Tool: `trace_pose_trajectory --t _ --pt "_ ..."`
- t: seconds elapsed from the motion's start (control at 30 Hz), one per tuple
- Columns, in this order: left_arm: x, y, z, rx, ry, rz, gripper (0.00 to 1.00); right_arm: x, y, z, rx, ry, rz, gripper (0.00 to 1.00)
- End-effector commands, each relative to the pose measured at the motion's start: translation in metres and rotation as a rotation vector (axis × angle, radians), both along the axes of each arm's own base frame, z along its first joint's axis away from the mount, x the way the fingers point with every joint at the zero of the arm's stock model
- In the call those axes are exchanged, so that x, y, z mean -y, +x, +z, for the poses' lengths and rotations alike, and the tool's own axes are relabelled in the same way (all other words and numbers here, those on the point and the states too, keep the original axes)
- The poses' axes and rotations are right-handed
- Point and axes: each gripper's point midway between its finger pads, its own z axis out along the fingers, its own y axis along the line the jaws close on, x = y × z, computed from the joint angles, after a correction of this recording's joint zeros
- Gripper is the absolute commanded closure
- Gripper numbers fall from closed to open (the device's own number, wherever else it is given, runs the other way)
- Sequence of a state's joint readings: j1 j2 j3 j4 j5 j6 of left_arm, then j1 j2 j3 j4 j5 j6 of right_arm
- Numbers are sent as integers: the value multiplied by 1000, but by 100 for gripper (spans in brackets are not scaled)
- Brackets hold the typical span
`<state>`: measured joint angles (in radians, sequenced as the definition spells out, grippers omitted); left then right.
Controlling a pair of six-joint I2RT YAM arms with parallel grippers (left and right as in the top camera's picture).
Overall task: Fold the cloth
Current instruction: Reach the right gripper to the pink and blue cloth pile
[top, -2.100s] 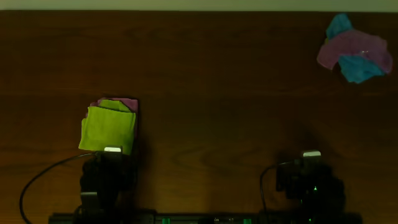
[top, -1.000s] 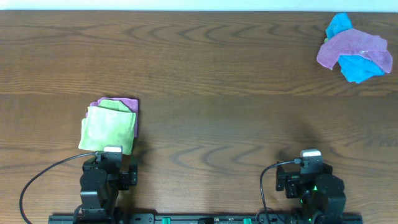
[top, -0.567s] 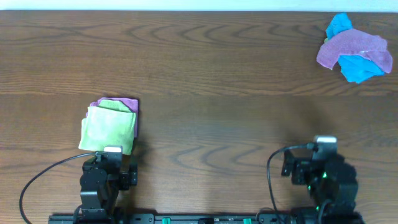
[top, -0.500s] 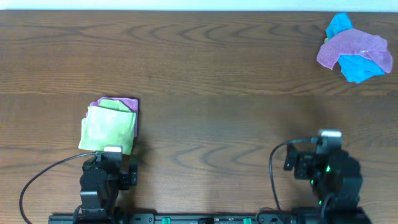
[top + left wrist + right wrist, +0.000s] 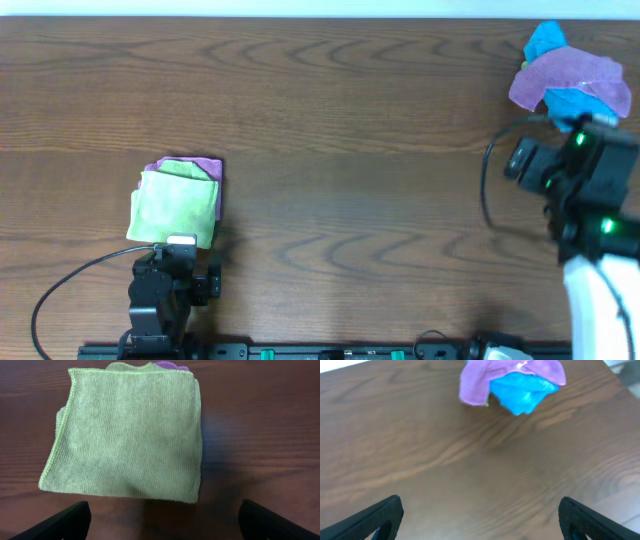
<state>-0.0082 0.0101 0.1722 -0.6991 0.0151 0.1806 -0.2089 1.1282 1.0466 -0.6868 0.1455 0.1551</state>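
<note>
A crumpled pile of a purple cloth [image 5: 562,75] over a blue cloth [image 5: 545,40] lies at the table's far right; it also shows in the right wrist view [image 5: 512,382]. My right gripper [image 5: 480,517] is open and empty, raised above the table just short of the pile. A folded green cloth [image 5: 174,205] lies on a folded purple cloth [image 5: 205,165] at the left; the green cloth shows in the left wrist view [image 5: 127,432]. My left gripper [image 5: 162,520] is open and empty, just in front of the green cloth's near edge.
The wooden table [image 5: 340,130] spans the view. The right arm [image 5: 590,190] reaches over the table's right side. The left arm's base [image 5: 165,295] and its cable [image 5: 60,290] sit at the front left edge.
The right arm has swung from the front edge up toward the crumpled pile at the far right. The left arm and the folded stack have not moved. The lighting brightened after the earliest frame.
</note>
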Motion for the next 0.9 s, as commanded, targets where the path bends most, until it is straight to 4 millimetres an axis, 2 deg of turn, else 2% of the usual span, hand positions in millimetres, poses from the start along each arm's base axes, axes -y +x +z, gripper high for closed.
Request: trace_pose_trajectory --t 0.0,0.2,0.37,0.47,0.63,0.77,0.87 --pt "-1 -1 -6 -12 -4 5 5 23 22 10 6 12 -69 1" --pt "-1 -1 -6 -12 -4 5 5 64 68 25 28 3 -118 1" --pt "-1 -1 -6 -12 -4 5 5 80 103 34 99 -18 -106 1" --pt "-1 -1 -6 -12 -4 5 5 76 110 31 109 2 -79 1" --pt "-1 -1 -6 -12 -4 5 5 76 107 25 84 9 -80 1" --pt "-1 -1 -6 -12 -4 5 5 88 118 26 119 -19 -109 1" --pt "-1 -1 -6 -12 -4 5 5 104 124 11 123 24 -172 1"
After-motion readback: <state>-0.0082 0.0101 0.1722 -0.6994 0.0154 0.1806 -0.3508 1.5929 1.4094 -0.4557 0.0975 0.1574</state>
